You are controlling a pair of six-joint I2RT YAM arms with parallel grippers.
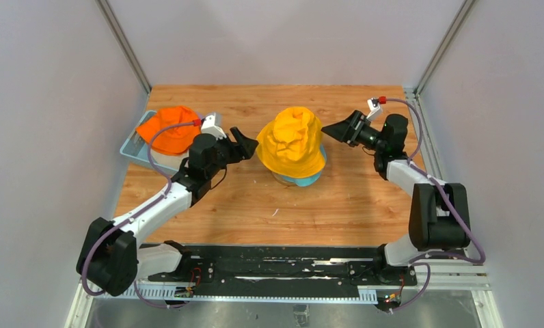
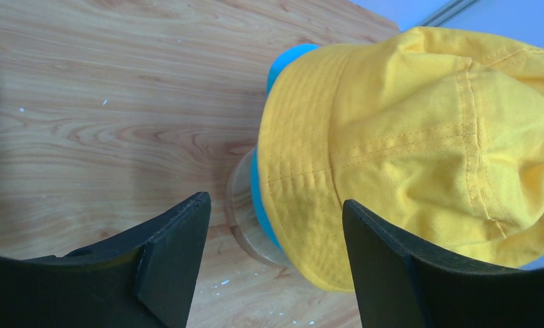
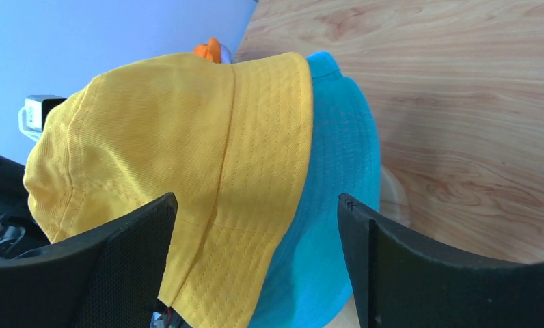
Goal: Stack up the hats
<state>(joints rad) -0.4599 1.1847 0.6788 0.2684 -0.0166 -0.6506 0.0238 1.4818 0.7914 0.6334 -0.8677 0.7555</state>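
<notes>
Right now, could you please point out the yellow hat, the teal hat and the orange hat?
yellow hat [image 1: 293,140], top view, crumpled crown.
teal hat [image 3: 337,171], right wrist view, exposed side.
orange hat [image 1: 168,128], top view, crown.

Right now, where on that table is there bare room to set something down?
Bare wood on the table runs between the yellow hat on the teal hat and the black rail, and along the far edge behind that stack. Crowded: the middle, where open jaws flank the stack, and the far left, where the basket holds the orange hat.
</notes>
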